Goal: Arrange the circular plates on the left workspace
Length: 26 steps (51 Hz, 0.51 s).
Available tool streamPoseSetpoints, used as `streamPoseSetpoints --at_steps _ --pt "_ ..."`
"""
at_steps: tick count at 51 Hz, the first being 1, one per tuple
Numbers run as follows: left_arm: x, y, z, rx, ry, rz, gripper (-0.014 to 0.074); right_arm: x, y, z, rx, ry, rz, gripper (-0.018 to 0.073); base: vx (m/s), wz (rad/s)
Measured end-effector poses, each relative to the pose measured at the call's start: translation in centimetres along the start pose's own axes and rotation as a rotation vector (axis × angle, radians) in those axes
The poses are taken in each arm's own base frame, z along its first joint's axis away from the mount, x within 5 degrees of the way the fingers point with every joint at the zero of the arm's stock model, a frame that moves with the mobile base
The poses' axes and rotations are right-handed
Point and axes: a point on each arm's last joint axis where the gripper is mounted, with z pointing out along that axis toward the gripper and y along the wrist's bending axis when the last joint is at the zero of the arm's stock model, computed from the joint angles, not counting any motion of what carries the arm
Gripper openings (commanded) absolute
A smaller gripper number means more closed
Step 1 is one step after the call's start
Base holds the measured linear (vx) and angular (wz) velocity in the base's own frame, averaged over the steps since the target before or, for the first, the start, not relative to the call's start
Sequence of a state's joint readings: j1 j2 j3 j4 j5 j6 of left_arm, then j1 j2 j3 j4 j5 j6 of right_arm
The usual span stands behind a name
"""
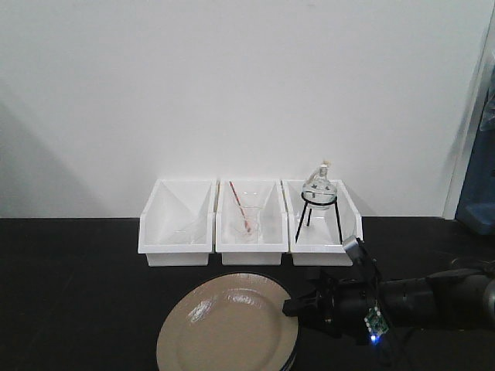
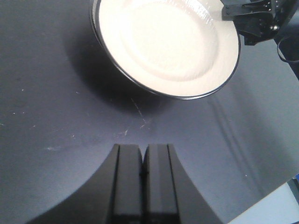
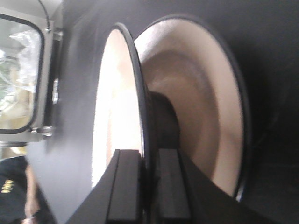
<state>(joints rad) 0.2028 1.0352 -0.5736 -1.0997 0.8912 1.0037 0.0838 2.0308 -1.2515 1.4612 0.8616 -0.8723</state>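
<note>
Your right gripper [image 3: 148, 156] is pinching the rim of the upper plate [image 3: 114, 107], holding it tilted above the lower plate [image 3: 205, 112]. The lower one is lying on the black countertop [image 1: 69, 294], near the front edge and just in front of three white bins [image 1: 176, 232]. Your left gripper [image 2: 142, 148] is hovering over the bare countertop near the plates, its jaws pressed together on nothing.

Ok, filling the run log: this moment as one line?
right gripper: shut on top plate rim | top plate: tilted up off lower plate | left gripper: shut, empty, above countertop
</note>
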Motion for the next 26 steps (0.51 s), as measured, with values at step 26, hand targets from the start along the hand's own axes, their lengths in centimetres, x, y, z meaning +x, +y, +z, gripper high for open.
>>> streamPoseSetpoints --at_steps 26 --pt "0.0 -0.1 0.0 0.008 0.005 -0.001 -0.0001 -1.1 -1.6 -0.2 0.202 -0.082 -0.37 0.0317 0.0 0.0"
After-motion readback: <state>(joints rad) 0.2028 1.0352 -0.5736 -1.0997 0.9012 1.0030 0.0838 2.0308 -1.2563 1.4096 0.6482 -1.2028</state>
